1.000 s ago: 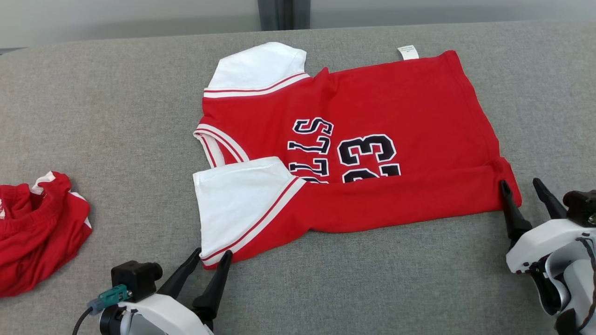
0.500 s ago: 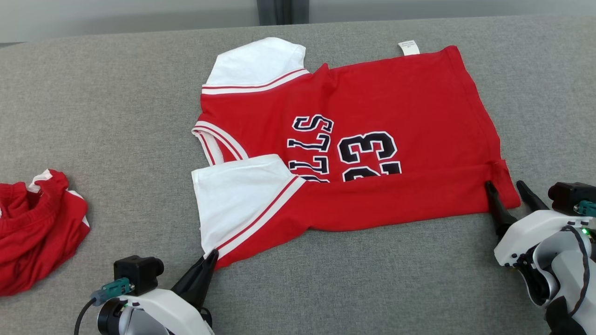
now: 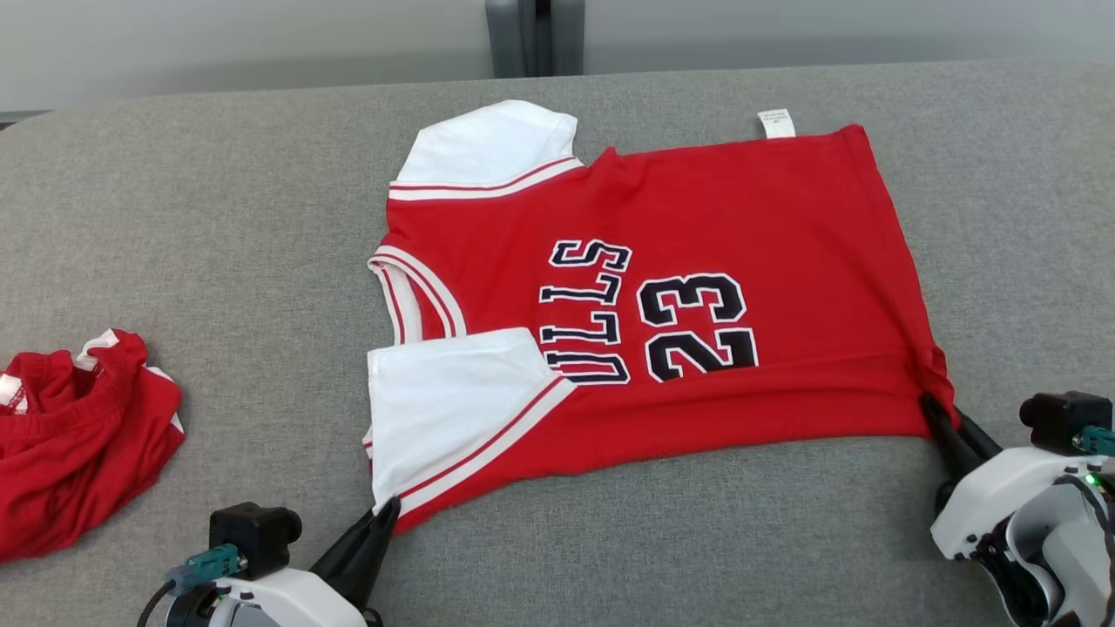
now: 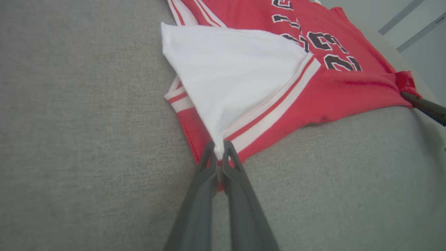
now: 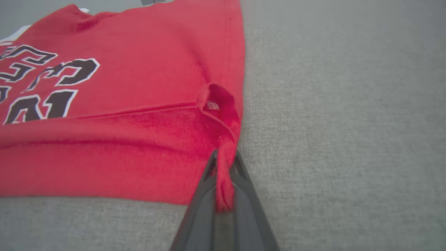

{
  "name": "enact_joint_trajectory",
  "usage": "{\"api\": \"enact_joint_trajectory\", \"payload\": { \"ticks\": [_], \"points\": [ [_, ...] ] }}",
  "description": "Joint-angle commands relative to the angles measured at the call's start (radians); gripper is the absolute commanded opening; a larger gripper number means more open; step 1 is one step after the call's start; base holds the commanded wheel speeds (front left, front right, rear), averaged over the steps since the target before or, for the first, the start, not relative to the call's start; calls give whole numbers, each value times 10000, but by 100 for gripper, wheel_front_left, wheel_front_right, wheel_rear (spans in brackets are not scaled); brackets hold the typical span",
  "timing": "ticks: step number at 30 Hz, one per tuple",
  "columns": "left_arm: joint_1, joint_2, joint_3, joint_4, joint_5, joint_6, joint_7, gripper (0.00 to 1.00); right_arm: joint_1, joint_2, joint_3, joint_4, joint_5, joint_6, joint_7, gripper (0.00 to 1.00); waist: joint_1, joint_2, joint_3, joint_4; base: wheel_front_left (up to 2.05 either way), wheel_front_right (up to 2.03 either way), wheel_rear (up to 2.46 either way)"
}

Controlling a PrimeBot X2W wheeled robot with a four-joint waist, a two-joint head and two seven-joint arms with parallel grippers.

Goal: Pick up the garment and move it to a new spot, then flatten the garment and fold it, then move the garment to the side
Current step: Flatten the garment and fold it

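The garment (image 3: 697,226), a soft red jersey with white sleeves and black, white-edged lettering above a "23", lay flat around the middle of the worktop (image 3: 200,218). Its long axis ran left to right, with neck and sleeves toward the left edge and the hem toward the right edge. A fold line ran along its near long side. A small white label (image 3: 776,123) stuck out at its far side. The left gripper (image 4: 218,150) was pinched together on the corner of the near sleeve (image 3: 444,392). The right gripper (image 5: 224,158) was clamped on the near hem corner, bunching the cloth there. The worktop was covered in grey, coarse-woven fabric. A crumpled red bundle (image 3: 78,444) lay at its left edge.
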Motion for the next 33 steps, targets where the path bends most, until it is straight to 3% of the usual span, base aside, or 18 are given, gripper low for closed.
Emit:
{"api": "enact_joint_trajectory", "payload": {
  "ticks": [1,11,21,27,28,31,32,33],
  "points": [
    [130,120,21,-117,31,67,32,0,508,-199,131,65,129,-23,141,0,0,0,-70,-12,0,0,0],
    [891,537,-129,-1070,-21,263,470,0,1778,-1107,304,-1517,749,-23,573,0,0,0,-331,30,0,0,0],
    [1555,1018,-218,-2208,47,676,1056,0,3742,-1926,-786,-3584,519,-23,1330,0,0,0,-364,102,0,0,0],
    [1527,948,-328,-2243,24,807,1210,0,4144,-1624,-1826,-4289,-254,-23,1845,0,0,0,-320,3,0,0,0],
    [1429,850,-358,-2166,2,781,1180,0,4138,-1525,-1959,-4304,-425,-23,1907,6,0,0,-314,-7,0,0,0],
    [1118,549,-410,-1816,-29,725,1029,0,4112,-1126,-2414,-4230,-960,-23,2020,40,0,0,-303,11,0,0,0],
    [1035,457,-419,-1677,-36,735,981,7,4095,-979,-2528,-4236,-1112,-22,2061,51,0,0,-305,9,0,0,0],
    [960,358,-422,-1538,-49,745,912,18,4074,-836,-2636,-4277,-1290,-16,2051,72,0,0,-310,1,0,0,0]
  ]
}}
